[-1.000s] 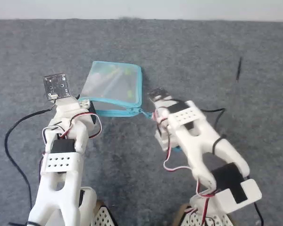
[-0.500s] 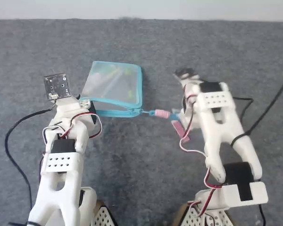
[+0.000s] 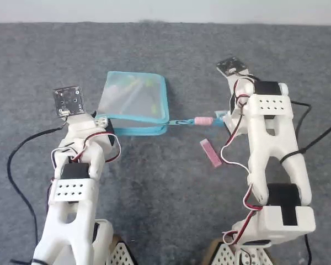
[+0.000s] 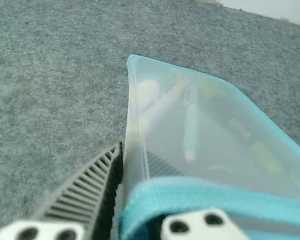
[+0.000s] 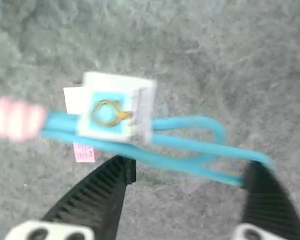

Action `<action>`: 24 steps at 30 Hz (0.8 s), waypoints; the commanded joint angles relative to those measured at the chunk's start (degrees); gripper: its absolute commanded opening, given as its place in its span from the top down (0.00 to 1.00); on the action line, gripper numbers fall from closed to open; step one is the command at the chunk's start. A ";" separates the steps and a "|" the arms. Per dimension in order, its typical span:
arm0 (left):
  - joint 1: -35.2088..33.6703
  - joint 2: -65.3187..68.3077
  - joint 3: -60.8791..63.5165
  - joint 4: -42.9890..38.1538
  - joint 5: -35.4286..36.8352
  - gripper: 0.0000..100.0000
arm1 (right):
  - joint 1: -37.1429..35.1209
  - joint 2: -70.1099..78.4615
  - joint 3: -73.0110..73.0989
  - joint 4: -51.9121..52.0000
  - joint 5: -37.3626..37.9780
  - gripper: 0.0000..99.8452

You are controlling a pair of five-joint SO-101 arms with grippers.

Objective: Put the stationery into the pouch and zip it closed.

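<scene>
On pouch (image 3: 133,100) edge, left gripper (image 3: 102,123), carpet (image 3: 160,193) around

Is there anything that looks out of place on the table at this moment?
Yes. A small pink piece lies on the grey table outside the pouch, beside the right arm, although the pouch seems already zipped. It looks left behind.
</scene>
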 commanded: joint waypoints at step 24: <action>-0.62 -0.09 -1.19 -1.67 0.26 0.98 | -6.81 -6.64 1.58 -2.68 10.46 0.66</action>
